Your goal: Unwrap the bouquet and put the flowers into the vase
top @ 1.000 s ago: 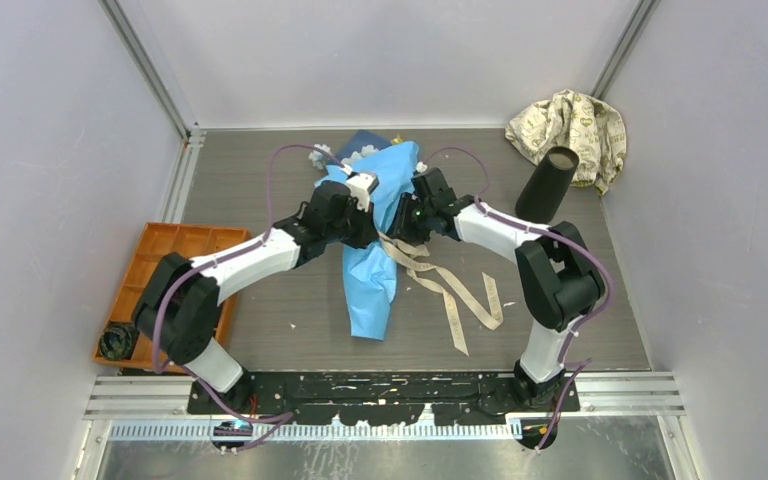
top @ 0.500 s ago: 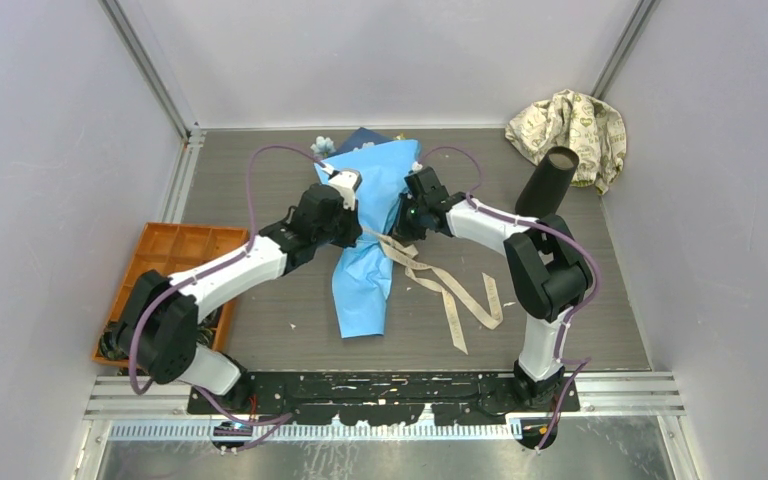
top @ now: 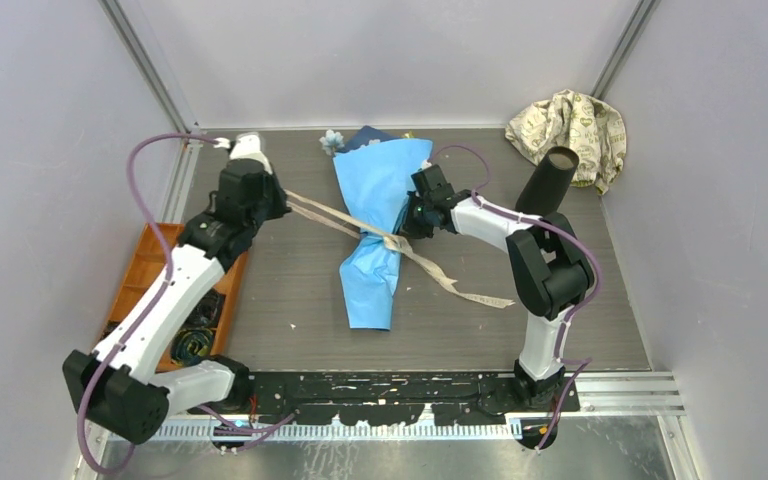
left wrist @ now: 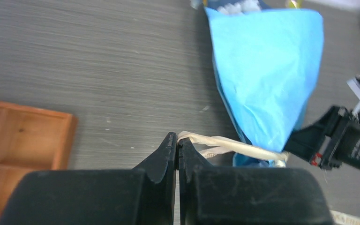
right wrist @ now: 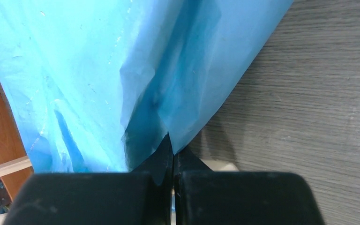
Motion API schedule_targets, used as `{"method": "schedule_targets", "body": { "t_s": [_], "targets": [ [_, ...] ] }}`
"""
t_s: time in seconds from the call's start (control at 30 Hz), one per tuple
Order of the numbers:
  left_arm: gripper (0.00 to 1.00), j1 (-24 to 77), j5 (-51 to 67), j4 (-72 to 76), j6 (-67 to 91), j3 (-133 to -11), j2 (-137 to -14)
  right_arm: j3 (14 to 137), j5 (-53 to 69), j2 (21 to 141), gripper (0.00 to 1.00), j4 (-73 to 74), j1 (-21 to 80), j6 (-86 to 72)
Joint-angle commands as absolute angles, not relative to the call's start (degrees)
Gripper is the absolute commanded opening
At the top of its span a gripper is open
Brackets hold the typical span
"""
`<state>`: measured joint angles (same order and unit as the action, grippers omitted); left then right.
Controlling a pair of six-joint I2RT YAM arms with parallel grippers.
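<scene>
Left gripper [left wrist: 177,143]: clamped tight on the cream ribbon [top: 330,215]. Over the last second I've swung that arm well out to the left, away from the bouquet [top: 380,200].
Ribbon: now stretched taut to the bouquet's waist, and its other tail trails right across the bench [top: 290,300].
Right gripper [right wrist: 172,150]: it has just closed onto the blue paper at the bouquet's right edge, pinning it.
Bouquet: lies mid-bench, still wrapped, with the flowers [top: 332,140] peeking out at the far end.
Vase [top: 548,185]: far right, well apart, with nothing in it that I can see.
Meaning: I judge the tie is pulling loose but isn't off yet, so the wrap still has to be opened.
</scene>
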<state>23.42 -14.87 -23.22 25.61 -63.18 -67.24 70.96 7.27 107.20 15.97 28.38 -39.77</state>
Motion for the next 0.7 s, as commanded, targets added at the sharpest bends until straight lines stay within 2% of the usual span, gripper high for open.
{"method": "schedule_targets", "body": {
  "t_s": [0.0,0.17,0.4,0.67],
  "targets": [
    [0.03,20.6,-25.1,-31.8,28.1,-70.1,-62.4,73.3,5.0,107.7,0.01,17.0,27.7,-39.3],
    [0.05,14.4,-32.9,-40.9,30.7,-78.3,-61.9,73.7,5.0,108.0,0.01,17.4,27.1,-39.5],
    [0.08,-2.3,-24.9,-46.6,35.5,-88.7,-64.4,73.6,4.4,108.0,0.01,18.2,26.6,-39.2],
    [0.08,-11.3,-27.8,-49.3,37.4,-95.5,-66.1,73.7,2.3,107.7,0.01,19.4,26.3,-38.9]
  ]
}}
